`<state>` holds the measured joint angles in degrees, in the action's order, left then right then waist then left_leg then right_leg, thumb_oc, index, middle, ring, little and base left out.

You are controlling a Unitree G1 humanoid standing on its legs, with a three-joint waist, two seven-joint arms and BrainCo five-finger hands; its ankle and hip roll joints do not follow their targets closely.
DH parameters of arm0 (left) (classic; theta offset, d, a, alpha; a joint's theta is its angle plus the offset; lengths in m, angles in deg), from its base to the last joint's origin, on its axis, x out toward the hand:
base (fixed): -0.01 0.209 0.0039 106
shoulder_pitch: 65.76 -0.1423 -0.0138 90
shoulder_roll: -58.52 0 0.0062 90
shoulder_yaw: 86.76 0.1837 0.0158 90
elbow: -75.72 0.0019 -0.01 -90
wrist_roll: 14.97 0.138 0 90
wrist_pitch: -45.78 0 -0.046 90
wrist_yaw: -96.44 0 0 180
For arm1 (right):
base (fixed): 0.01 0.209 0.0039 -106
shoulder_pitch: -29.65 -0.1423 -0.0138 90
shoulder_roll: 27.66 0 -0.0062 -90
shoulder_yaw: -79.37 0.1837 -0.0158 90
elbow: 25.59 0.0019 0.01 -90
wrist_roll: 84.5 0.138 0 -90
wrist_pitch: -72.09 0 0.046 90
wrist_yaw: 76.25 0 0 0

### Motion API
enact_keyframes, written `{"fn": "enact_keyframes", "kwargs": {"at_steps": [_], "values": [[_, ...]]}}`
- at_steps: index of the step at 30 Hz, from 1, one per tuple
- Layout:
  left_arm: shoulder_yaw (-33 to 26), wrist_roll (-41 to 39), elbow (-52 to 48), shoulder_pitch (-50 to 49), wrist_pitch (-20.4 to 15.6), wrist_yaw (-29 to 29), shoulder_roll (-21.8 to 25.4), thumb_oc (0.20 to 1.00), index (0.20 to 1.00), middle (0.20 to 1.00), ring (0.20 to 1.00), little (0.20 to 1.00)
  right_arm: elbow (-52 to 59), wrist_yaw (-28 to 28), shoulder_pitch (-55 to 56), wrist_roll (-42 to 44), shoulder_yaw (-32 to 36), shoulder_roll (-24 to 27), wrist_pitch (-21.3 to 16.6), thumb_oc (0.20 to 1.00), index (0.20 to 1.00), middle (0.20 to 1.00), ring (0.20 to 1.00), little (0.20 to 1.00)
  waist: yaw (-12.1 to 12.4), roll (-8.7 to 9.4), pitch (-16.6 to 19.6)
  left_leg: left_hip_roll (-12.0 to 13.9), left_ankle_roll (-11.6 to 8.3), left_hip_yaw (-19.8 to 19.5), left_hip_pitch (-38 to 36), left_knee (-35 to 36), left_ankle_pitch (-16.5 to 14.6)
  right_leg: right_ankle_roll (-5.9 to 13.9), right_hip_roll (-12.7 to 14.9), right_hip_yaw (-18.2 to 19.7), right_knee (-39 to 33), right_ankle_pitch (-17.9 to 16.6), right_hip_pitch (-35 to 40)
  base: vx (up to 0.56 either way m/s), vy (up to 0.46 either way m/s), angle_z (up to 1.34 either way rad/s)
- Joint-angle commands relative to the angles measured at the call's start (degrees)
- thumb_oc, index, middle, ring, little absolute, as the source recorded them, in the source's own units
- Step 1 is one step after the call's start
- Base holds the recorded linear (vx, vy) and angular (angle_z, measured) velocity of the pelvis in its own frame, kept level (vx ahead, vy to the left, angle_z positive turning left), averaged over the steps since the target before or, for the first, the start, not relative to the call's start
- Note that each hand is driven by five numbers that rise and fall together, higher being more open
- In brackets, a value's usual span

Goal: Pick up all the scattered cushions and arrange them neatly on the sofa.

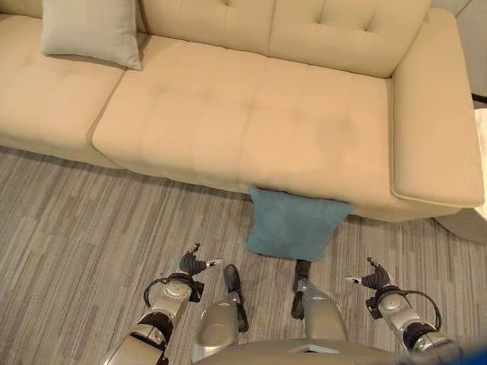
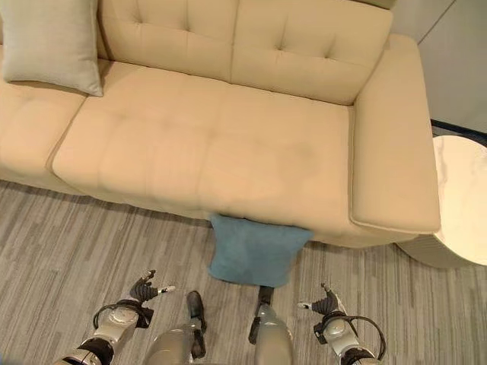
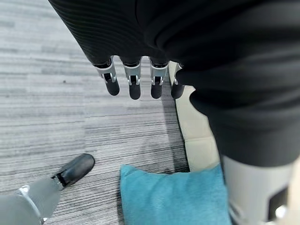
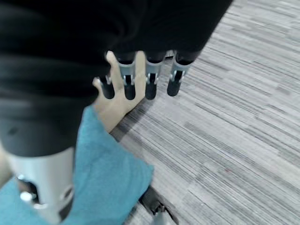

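Approach step, nothing grasped yet. Left robot hand [image 1: 193, 265] and right robot hand [image 1: 374, 277] low over the floor [image 1: 76, 220], fingers straight, both empty. Blue cushion [image 1: 289, 224] on the floor between and ahead of them, leaning against the sofa [image 1: 251, 122] front. Grey cushion [image 1: 91, 30] already on the seat, far beyond the left robot hand. Next, likely: reach in from both sides, squeeze blue cushion, lift onto seat.
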<state>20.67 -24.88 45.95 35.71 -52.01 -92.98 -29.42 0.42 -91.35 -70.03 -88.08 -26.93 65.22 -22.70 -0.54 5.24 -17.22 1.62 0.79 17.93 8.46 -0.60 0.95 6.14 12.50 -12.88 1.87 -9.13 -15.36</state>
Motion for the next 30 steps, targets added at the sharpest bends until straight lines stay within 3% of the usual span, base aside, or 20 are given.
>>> {"fn": "enact_keyframes", "kwargs": {"at_steps": [1, 2, 3, 11, 18, 26, 30], "values": [[-1.4, 0.2, -1.2, 0.9, -2.0, -1.9, 0.3, 1.000, 1.000, 1.000, 1.000, 1.000, 1.8, -0.5, -2.2, 1.3, -1.8, 1.8, -0.8, 1.000, 1.000, 1.000, 1.000, 1.000, 1.0, -1.89, -1.2, 0.7, -2.41, -6.4, 5.1, -3.2, -2.0, 2.35, -0.8, -0.3, 4.2, 6.2, 0.5, -0.12, -0.159, 0.07], [-1.4, -1.0, -3.1, 1.7, -2.6, -2.4, 0.8, 1.000, 1.000, 1.000, 1.000, 1.000, 2.8, -1.0, -2.4, 1.7, -2.1, 2.3, -1.0, 1.000, 1.000, 1.000, 1.000, 1.000, 1.4, -2.19, -2.0, 1.7, -3.29, -6.9, 8.2, -4.9, -1.0, 1.08, -1.2, -1.4, 3.8, 6.8, -0.2, -0.03, -0.206, 0.14], [-1.6, -1.9, -3.7, 1.9, -2.8, -2.6, 0.8, 1.000, 1.000, 1.000, 1.000, 1.000, 3.2, -1.3, -2.5, 1.8, -2.2, 2.6, -1.0, 1.000, 1.000, 1.000, 1.000, 1.000, 1.7, -2.58, -2.2, 2.3, -3.90, -7.6, 8.2, -5.4, -2.1, 1.22, -1.6, -1.5, 4.6, 8.2, -0.5, -0.03, -0.244, 0.22], [-4.7, -10.9, -8.3, 9.0, -5.6, -9.5, 1.0, 1.000, 1.000, 1.000, 1.000, 1.000, 10.6, -7.8, -9.2, 4.0, 0.1, 5.6, -1.4, 1.000, 1.000, 1.000, 1.000, 1.000, 0.2, -4.07, -5.5, 3.3, -4.54, -9.3, 21.4, -10.5, -0.7, -0.23, -0.4, -2.8, 13.0, 9.8, -15.5, -0.06, -0.071, 0.11], [-3.3, -11.2, -8.5, 20.1, -6.3, -15.5, 3.1, 1.000, 1.000, 1.000, 1.000, 1.000, 12.7, -16.0, -20.2, 6.5, 2.5, 8.3, -2.1, 1.000, 1.000, 1.000, 1.000, 1.000, -1.8, -4.88, -7.0, 5.0, -4.19, -9.3, 36.9, -17.6, -1.8, -0.55, 1.0, -0.4, 20.1, 10.3, -31.3, -0.07, 0.042, 0.03], [-1.0, -9.3, -9.8, 30.1, -5.4, -21.0, 4.2, 1.000, 1.000, 1.000, 1.000, 1.000, 13.0, -24.4, -28.7, 7.5, 4.3, 8.0, -1.8, 1.000, 1.000, 1.000, 1.000, 1.000, -3.6, -6.19, -7.1, 4.9, -2.82, -9.7, 51.8, -23.7, -3.9, -0.76, 2.0, 3.2, 27.3, 11.8, -47.0, -0.01, 0.058, -0.04], [-0.4, -10.0, -8.7, 32.9, -5.0, -22.0, 4.4, 1.000, 1.000, 1.000, 1.000, 1.000, 13.3, -27.0, -30.8, 6.0, 4.0, 8.0, -0.8, 1.000, 1.000, 1.000, 1.000, 1.000, -3.9, -6.48, -7.2, 4.9, -2.63, -9.2, 54.6, -24.2, -4.0, -0.69, 2.2, 4.2, 28.1, 11.9, -50.1, -0.02, 0.024, -0.09]]}}
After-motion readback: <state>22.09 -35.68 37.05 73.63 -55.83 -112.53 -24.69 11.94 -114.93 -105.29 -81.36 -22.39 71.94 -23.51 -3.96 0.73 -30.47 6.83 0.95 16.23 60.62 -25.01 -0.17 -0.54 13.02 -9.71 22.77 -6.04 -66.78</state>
